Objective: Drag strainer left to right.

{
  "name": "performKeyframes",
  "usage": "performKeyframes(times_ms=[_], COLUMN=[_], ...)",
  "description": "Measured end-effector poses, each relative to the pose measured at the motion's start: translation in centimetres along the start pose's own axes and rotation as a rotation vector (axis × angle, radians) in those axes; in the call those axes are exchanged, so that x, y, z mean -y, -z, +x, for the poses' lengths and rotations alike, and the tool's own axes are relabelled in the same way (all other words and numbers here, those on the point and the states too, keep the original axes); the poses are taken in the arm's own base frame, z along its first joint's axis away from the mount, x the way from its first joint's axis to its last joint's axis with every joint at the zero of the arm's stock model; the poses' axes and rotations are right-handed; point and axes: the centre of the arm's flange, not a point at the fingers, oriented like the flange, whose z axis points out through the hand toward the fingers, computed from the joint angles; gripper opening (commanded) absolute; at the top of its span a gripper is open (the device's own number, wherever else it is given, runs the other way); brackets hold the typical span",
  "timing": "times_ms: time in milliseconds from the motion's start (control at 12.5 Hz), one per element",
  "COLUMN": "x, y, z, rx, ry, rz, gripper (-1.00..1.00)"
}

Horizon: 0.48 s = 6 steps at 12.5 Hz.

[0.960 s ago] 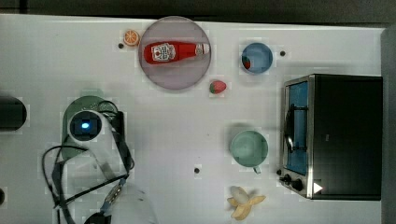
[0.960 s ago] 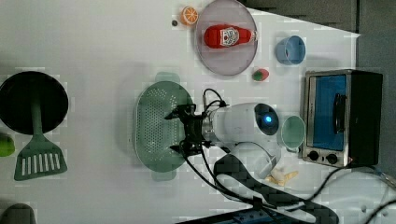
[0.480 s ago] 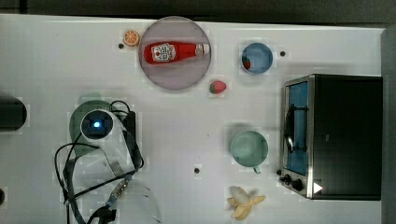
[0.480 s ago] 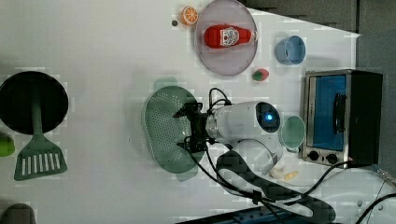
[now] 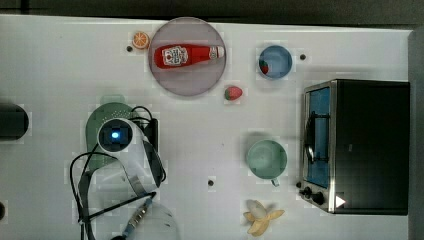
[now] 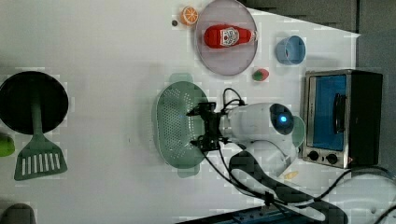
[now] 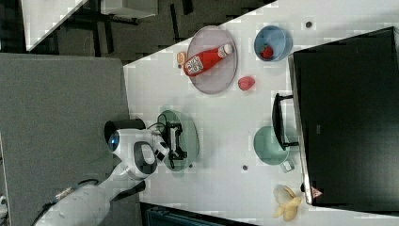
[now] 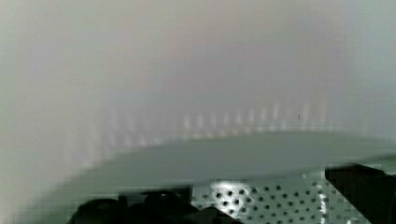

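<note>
Strainer sits centre-left of the left view on the white surface. Gripper spread wide inside its right half, clamping nothing. Mug well apart, beside toaster oven.

No word or number can be made out. The red ketchup bottle lying on the round plate carries a white label with dark print, but its letters are too small to read; it may be a brand mark. The toaster oven shows a small white triangle sign at its corner in the top view and a red-and-white triangle in the right view, without legible characters.
</note>
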Motion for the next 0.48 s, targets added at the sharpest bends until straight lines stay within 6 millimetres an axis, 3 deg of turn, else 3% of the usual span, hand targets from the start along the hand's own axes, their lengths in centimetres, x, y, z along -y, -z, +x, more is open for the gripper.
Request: performKeyframes(times_ms=[240,480], x=[1.3,1.2], y=[1.4,0.6], z=[3.1,9.2], rx=[0.0,-0.034], ry=[-0.028,-0.096], rz=[0.028,0.032], gripper=[1.0,1.0])
